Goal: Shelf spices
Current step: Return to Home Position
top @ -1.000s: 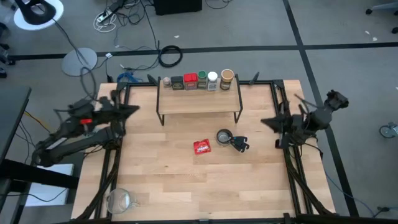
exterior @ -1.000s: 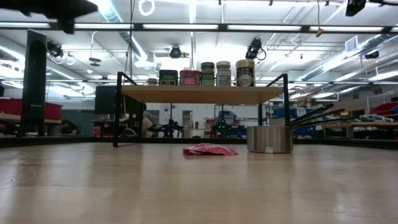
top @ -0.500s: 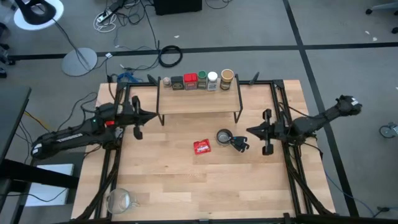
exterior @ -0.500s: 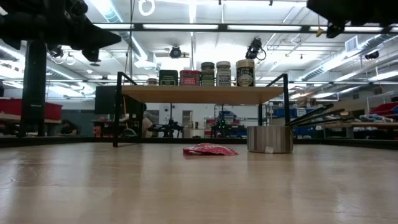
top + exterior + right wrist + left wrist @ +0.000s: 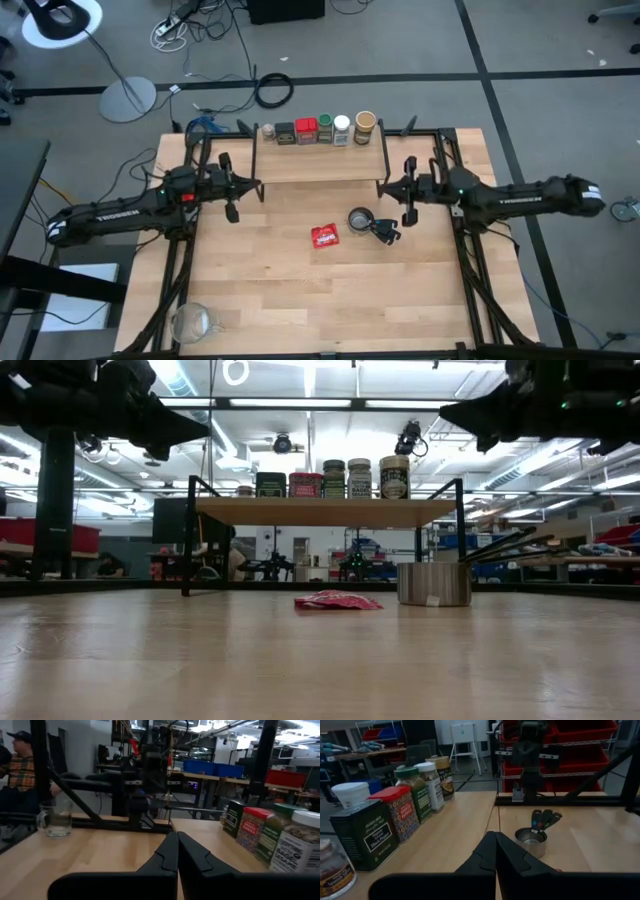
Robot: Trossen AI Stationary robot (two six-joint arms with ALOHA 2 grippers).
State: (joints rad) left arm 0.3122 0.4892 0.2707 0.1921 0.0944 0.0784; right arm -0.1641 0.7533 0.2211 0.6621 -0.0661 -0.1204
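The spices stand in a row along the far edge of the shelf (image 5: 320, 165): dark tin (image 5: 285, 133), red tin (image 5: 306, 130), green jar (image 5: 324, 128), white-capped jar (image 5: 342, 129), tan-lidded jar (image 5: 365, 126). The shelf's black legs rest on the table. My left gripper (image 5: 258, 184) hovers shut at the shelf's left end, pointing right. My right gripper (image 5: 384, 186) hovers shut at the right end, pointing left. The left wrist view shows its shut fingers (image 5: 495, 839) beside the dark tin (image 5: 362, 836). The right wrist view shows its shut fingers (image 5: 177, 839) near the red tin (image 5: 252, 827).
A flat red packet (image 5: 324, 236) and a round metal cup with black handles (image 5: 362, 220) lie on the table in front of the shelf. A glass jar (image 5: 190, 322) stands at the near left corner. A seated person (image 5: 15, 765) shows beyond the table.
Both arms have unfolded from the table's sides and swung inward. The left gripper moved toward the table's right, the right gripper toward its left and far edge. Each has ended level at one end of the shelf. The spices, packet and cup have stayed put.
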